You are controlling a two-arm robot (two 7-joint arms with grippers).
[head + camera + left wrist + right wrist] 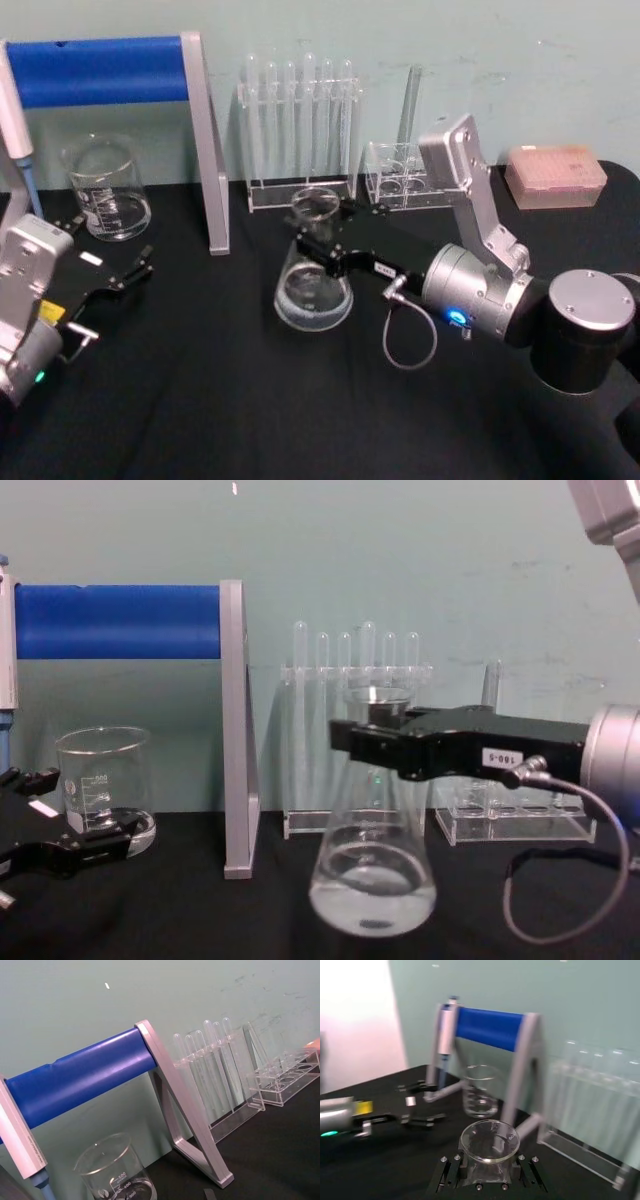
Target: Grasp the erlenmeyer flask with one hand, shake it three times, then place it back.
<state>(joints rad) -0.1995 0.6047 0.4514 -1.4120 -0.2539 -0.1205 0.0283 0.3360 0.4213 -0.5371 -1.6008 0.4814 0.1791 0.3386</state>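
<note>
Grasp done, shake in hand: black right claw (320,235) pinching the neck of the clear conical glass flask (313,290), mid black desk (200,400), seemingly lifted. Parked at nine o'clock, spread: black left claw (105,250). Next: swing gently, keeping liquid (372,900) in, then lower upright.

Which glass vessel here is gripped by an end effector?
The erlenmeyer flask: the right end effector is closed on its narrow neck. The straight-walled beaker stands free beside the blue stand, near the open left end effector.
</note>
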